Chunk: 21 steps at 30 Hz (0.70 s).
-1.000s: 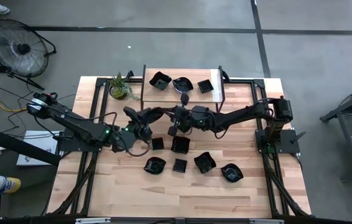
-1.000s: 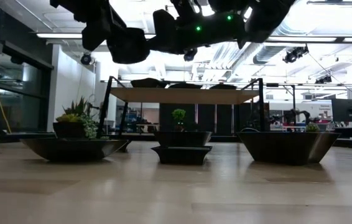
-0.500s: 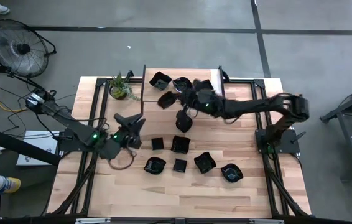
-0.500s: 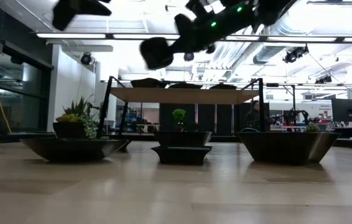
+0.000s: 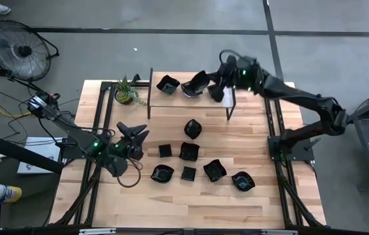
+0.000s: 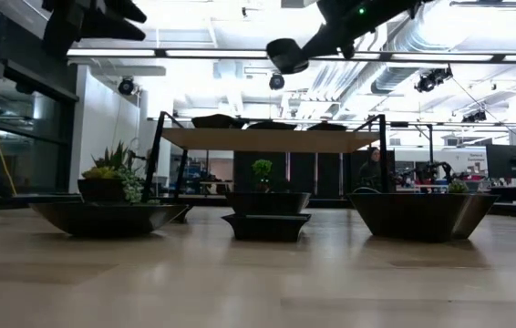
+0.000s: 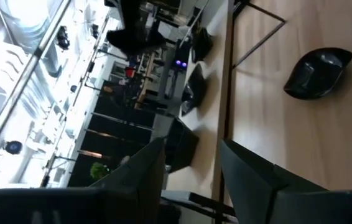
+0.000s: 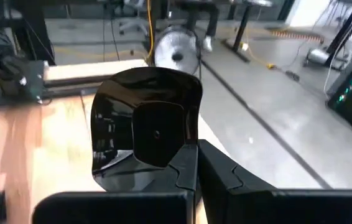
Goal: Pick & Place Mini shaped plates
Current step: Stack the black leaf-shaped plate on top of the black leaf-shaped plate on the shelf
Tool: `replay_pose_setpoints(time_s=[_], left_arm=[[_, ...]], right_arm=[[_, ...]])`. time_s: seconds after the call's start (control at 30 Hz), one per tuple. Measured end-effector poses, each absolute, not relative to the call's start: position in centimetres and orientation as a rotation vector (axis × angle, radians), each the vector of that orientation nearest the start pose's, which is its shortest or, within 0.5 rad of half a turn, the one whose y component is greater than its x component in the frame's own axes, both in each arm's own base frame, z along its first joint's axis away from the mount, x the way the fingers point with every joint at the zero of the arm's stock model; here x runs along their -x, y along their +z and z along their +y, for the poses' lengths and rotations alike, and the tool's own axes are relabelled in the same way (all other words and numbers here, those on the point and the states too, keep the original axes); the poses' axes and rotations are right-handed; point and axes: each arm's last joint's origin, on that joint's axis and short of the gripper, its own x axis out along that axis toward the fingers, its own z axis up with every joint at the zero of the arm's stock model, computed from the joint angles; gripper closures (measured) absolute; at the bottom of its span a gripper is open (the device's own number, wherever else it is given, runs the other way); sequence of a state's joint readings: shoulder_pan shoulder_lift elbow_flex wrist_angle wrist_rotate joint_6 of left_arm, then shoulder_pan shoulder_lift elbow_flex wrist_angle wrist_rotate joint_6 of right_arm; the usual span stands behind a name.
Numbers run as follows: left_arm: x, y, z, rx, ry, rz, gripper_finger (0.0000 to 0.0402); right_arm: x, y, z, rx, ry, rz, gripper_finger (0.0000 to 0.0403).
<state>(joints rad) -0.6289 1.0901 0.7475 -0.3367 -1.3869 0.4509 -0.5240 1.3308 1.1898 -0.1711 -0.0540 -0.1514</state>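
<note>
Several mini shaped plates, small and glossy black, lie on the wooden table, among them one (image 5: 193, 128) near the middle and a row (image 5: 188, 173) toward the near edge. More plates (image 5: 167, 83) rest on the raised shelf (image 5: 171, 99) at the far edge. My right gripper (image 5: 205, 81) hangs high over the shelf, shut on one black plate (image 8: 145, 118). My left gripper (image 5: 135, 132) is open and holds nothing, raised above the table's left part. Its wrist view shows a plate (image 7: 318, 73) on the table. My right gripper pinches the plate's rim (image 8: 179, 152) between its two fingers, at the edge nearest the wrist. The fingers come from the table's right side, nearly level. The plate stands tilted on edge, its hollow toward the wrist camera, lifted clear above the shelf (image 6: 285, 55).
A small potted plant (image 5: 126, 91) stands at the far left corner beside the shelf's black frame post (image 5: 149, 91). A floor fan (image 5: 21, 49) stands beyond the table's left. Bare wood lies along the near edge (image 5: 191, 209).
My right gripper has risen and swung from the table's middle toward the far edge, carrying the plate up over the shelf. My left gripper has drawn back toward the table's left and near side.
</note>
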Motion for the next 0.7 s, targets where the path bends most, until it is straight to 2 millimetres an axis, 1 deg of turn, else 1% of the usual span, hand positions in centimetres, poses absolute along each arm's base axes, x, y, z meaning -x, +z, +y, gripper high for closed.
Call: replay_pose_setpoints(time_s=[0.13, 0.23, 0.33, 0.47, 0.53, 0.7], left_arm=[[-18.1, 26.4, -9.6, -0.993, 0.653, 0.540, 0.0250], [-18.1, 26.4, -9.6, -0.991, 0.654, 0.540, 0.0250], [-18.1, 26.4, -9.6, -0.991, 0.654, 0.540, 0.0250], [-18.1, 26.4, -9.6, -0.993, 0.641, 0.545, 0.0250], [-18.0, 26.3, -9.6, -0.997, 0.628, 0.551, 0.0250], [-17.8, 26.0, -9.5, -0.996, 0.608, 0.566, 0.0250]], right_arm=[[-26.2, 37.5, -16.6, 0.067, -0.345, 0.425, 0.0403], [-27.1, 38.9, -18.0, 0.084, -0.281, 0.503, 0.0403], [-28.3, 39.6, -19.8, 0.095, -0.222, 0.604, 0.0403], [-30.0, 39.7, -22.1, 0.123, -0.089, 0.746, 0.0403], [-30.9, 39.6, -23.1, 0.147, -0.037, 0.790, 0.0403], [-33.0, 38.5, -25.3, 0.225, 0.075, 0.829, 0.0403]])
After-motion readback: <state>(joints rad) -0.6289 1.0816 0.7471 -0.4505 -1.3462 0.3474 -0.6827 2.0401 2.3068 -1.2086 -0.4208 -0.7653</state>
